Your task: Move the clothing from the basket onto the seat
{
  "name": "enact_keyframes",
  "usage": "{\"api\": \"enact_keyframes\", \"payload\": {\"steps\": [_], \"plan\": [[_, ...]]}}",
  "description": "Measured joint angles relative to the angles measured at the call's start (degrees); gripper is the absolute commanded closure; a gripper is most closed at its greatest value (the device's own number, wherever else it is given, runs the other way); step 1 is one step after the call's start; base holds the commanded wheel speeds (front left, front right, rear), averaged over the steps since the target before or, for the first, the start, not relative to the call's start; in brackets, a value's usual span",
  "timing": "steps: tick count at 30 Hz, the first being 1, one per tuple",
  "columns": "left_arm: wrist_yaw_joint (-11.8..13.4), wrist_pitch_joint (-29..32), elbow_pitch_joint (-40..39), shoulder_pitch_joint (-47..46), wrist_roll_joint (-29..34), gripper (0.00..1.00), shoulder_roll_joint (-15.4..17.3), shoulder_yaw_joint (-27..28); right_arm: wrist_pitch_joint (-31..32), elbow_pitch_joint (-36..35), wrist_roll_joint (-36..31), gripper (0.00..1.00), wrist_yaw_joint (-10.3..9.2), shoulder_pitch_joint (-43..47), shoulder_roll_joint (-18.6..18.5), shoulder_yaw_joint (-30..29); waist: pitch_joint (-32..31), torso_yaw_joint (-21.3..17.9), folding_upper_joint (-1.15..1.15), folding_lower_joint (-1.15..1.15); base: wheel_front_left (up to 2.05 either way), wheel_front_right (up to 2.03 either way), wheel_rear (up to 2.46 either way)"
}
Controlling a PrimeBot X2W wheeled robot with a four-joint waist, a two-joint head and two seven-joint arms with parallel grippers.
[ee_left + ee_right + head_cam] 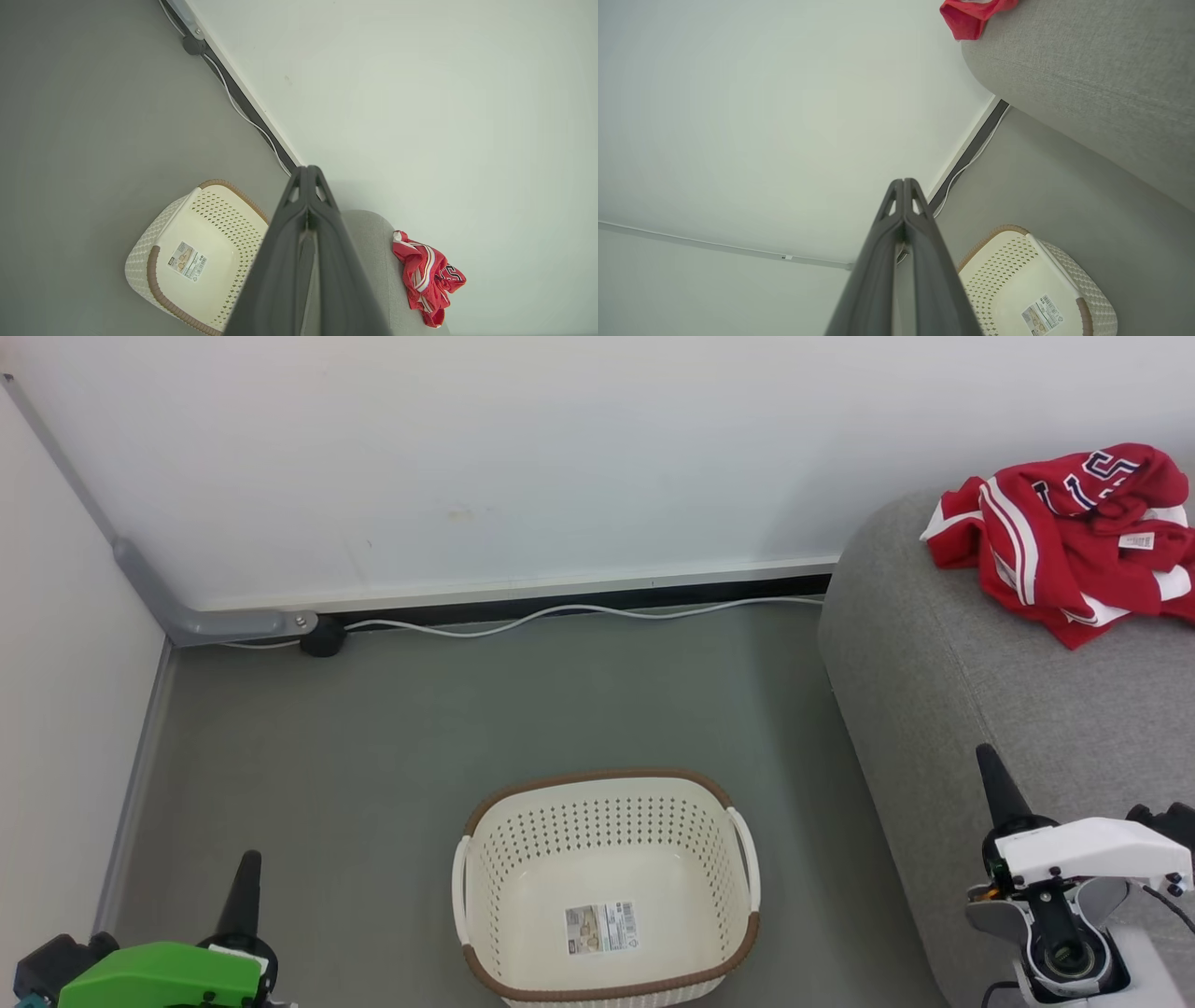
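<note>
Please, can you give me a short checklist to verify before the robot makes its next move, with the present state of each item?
1. The clothing lies on top of the seat: ok.
2. The basket has nothing inside but its label sticker: ok.
3. The left claw is shut and holds nothing: ok.
4. The right claw is shut and holds nothing: ok.
5. Both garments are in the red heap: cannot tell, it is bunched together.

The basket (597,831) is smooth cream plastic with holes. The seat (934,691) at the right is rough grey cloth. The clothing (1074,532) on it is soft red cloth.
</note>
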Motion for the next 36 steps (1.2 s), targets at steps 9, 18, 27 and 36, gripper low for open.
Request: {"api": "enact_keyframes", "payload": {"steps": [9,18,27,36], "plan": [[-1.1,1.5,1.2,-1.5,-4.1,1.0,-0.6,1.4,1.6,-0.6,7.0,1.0,0.73,-0.4,0.0,-1.5,0.4,0.4,0.0,0.0,0.0,0.0,0.0],[-2.4,3.0,2.3,-3.2,-9.0,1.0,-1.5,2.7,3.1,-1.2,14.0,1.0,1.46,-0.5,0.2,-3.1,0.8,0.7,0.0,0.0,0.0,0.0,0.0],[-3.5,4.5,3.7,-4.9,-13.8,1.0,-2.2,4.0,4.6,-1.8,20.9,1.0,1.98,-0.7,0.3,-4.7,1.2,1.1,0.0,0.0,0.0,0.0,0.0],[-4.5,5.8,4.8,-6.7,-17.7,1.0,-3.2,5.4,6.3,-2.3,27.7,1.0,2.63,-1.0,0.3,-6.2,1.6,1.4,0.0,0.0,0.0,0.0,0.0]]}}
